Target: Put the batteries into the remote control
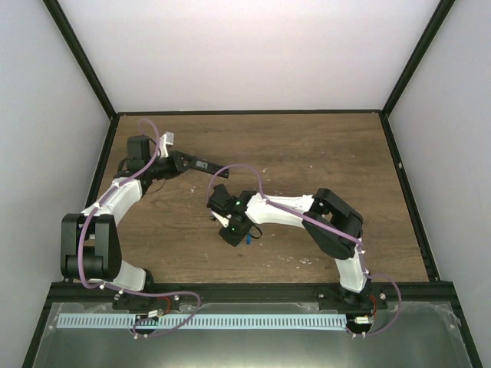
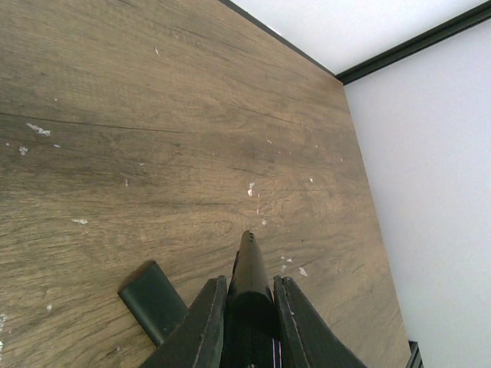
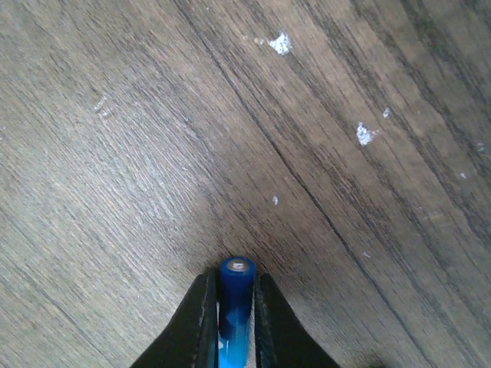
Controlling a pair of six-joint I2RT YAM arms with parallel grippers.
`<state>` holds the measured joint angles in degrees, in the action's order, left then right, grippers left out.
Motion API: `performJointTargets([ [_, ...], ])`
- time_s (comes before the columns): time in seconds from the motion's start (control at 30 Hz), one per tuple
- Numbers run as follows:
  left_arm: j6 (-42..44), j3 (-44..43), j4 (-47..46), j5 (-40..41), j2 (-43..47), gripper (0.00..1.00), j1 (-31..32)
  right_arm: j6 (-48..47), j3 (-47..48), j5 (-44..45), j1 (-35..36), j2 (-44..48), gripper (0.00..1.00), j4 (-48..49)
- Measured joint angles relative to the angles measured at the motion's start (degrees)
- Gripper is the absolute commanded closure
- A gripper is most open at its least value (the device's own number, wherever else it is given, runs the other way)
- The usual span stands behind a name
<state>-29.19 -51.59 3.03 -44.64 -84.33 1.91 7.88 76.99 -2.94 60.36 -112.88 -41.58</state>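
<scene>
My left gripper (image 2: pixel 249 282) is shut on the remote control (image 2: pixel 249 257), a slim black bar that sticks out forward between the jaws above the wood. From above, the remote control (image 1: pixel 202 165) juts right from the left gripper (image 1: pixel 184 162) at the table's back left. One blue battery (image 3: pixel 237 285) stands end-on between the fingers of my right gripper (image 3: pixel 234 277), which is shut on it just above the table. In the top view a blue battery (image 1: pixel 249 238) shows beside the right gripper (image 1: pixel 234 232); I cannot tell whether it is the held one.
A short black cover piece (image 2: pixel 153 300) lies flat on the wood just left of the left gripper's jaws. Pale specks of debris (image 3: pixel 281 43) dot the tabletop. A black frame (image 1: pixel 399 165) borders the table, with white walls behind.
</scene>
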Motion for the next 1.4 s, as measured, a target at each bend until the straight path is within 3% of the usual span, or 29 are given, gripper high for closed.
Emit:
performJointTargets([
  [0.43,0.26,1.6,-0.37,-3.04,0.0,1.0,0.02,0.11,-6.03,-0.5,-4.15,5.05,0.99,1.88],
  [0.77,1.77,4.68,0.39,-9.31,0.74,1.0,0.02,-1.64,-8.13,-4.66,-13.53,24.55,0.99,6.49],
  [0.97,2.54,6.32,1.53,-15.76,2.73,1.0,0.13,-4.98,-8.37,-8.09,-17.46,30.16,0.99,10.84],
  [1.4,2.71,6.49,2.21,-31.41,3.52,1.0,1.38,-11.87,-15.54,-20.79,-18.29,31.85,0.99,21.51],
])
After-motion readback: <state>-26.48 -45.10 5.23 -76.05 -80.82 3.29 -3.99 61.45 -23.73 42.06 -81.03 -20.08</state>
